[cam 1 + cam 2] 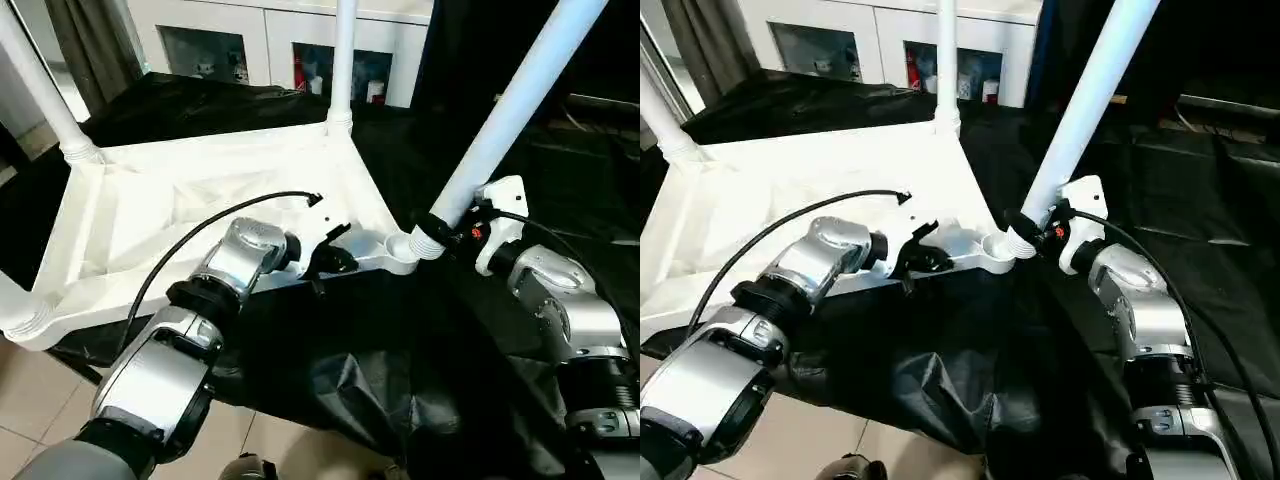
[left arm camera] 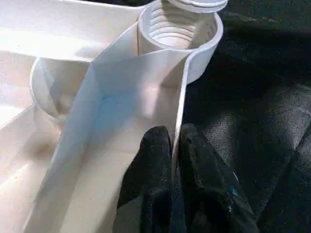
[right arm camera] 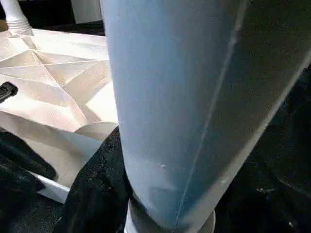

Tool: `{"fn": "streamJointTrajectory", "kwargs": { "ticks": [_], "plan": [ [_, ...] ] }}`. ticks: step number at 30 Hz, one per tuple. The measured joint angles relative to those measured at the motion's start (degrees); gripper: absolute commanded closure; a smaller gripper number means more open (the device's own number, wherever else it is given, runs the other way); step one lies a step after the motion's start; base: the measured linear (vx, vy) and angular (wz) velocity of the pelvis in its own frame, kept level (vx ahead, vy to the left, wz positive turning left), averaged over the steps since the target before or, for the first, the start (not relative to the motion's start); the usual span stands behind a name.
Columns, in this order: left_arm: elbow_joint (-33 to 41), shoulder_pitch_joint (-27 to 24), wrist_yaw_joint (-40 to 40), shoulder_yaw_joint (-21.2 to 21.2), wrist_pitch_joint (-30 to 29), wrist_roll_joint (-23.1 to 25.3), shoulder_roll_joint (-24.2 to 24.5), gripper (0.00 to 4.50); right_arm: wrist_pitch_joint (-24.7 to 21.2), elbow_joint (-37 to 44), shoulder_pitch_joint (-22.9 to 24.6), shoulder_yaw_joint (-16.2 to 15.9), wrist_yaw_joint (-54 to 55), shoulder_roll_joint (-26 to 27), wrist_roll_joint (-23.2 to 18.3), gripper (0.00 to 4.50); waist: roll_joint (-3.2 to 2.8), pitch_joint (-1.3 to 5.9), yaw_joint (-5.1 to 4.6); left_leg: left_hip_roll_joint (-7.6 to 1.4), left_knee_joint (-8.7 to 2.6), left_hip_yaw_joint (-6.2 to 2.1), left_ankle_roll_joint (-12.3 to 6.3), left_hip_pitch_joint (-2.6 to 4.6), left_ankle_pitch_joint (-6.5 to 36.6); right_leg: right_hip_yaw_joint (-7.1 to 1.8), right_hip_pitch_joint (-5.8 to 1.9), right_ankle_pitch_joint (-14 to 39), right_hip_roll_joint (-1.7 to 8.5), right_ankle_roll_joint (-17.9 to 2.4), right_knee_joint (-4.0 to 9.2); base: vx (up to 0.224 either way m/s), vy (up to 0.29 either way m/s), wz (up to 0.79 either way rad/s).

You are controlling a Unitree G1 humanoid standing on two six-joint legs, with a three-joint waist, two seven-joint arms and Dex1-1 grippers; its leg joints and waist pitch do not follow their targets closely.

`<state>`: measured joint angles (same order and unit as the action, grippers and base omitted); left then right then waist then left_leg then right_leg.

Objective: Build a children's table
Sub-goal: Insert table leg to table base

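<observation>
Black cloth (image 1: 400,380) covers the tabletop, and on it the white plastic children's table top (image 1: 150,215) lies upside down, so its ribbed, X-braced underside faces up. Three long white tapered tubular legs stand up from its corner sockets: one at the far left corner (image 1: 40,90), one at the far corner (image 1: 343,60), and one at the near left corner (image 1: 15,305), which is cut by the picture edge. A fourth white leg (image 1: 520,100) leans tilted over the near right corner socket (image 1: 400,248); its ribbed lower end is just beside the socket and is not seated in it. In the left wrist view the socket's inner thread is visible and empty.

The right gripper (image 1: 445,228) holds this fourth leg near its lower end, with its black fingers around the tube. The left gripper (image 2: 175,160) is closed narrow on the thin white side wall of the table top, one finger on each side of the rim, near the empty socket. White cabinets with glass doors (image 1: 290,45) stand behind.
</observation>
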<state>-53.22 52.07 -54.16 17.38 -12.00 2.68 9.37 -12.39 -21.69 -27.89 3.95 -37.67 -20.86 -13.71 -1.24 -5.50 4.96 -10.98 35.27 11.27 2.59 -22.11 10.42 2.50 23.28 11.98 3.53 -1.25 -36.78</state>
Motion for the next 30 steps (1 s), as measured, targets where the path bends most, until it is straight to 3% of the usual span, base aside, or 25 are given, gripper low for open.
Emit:
{"fn": "streamJointTrajectory", "kwargs": {
  "ticks": [11,18,24,27,30],
  "plan": [
    [0.4,-0.5,-3.7,0.5,2.9,0.9,1.1,4.50,0.0,0.0,-0.2,-0.2,-0.4,0.1,-0.1,2.63,0.00,0.00,-0.52,0.00,-0.21,0.01,-0.26,0.02,-0.1,0.02,0.00,0.0,-0.02,0.0,0.14,0.000,0.000,0.00],
    [8.7,-6.2,-15.4,1.8,4.0,-1.3,6.2,4.50,-1.4,0.9,-0.3,-1.3,-2.0,0.4,-0.2,2.63,-0.03,0.02,0.04,-0.02,-0.34,0.05,-0.25,0.02,-0.1,0.05,0.00,0.0,-0.02,0.0,0.24,0.000,0.000,0.00],
    [11.0,-7.7,-16.4,2.2,5.8,-1.1,8.1,4.50,-2.6,2.5,0.4,-2.1,-2.5,1.3,-0.5,2.63,-0.02,0.02,0.11,0.00,-0.32,0.10,-0.02,0.00,0.0,-0.01,0.00,0.0,0.00,0.0,0.24,0.000,0.000,0.00],
    [11.4,-8.0,-15.5,1.9,6.0,-0.9,8.2,3.94,-2.6,2.9,0.5,-2.1,-2.5,1.6,-0.5,2.63,-0.01,0.01,0.03,0.00,-0.33,0.11,-0.01,0.02,0.0,-0.01,0.00,0.0,0.00,0.0,0.24,0.000,0.000,0.00],
    [13.1,-9.2,-15.4,1.6,5.2,-0.9,8.6,3.84,-2.8,3.3,0.6,-2.2,-2.6,1.9,-0.7,2.63,0.00,0.02,-0.05,-0.01,-0.35,0.10,-0.01,0.02,0.0,0.01,0.02,0.0,-0.01,0.0,0.24,0.000,0.000,0.00]
  ]
}}
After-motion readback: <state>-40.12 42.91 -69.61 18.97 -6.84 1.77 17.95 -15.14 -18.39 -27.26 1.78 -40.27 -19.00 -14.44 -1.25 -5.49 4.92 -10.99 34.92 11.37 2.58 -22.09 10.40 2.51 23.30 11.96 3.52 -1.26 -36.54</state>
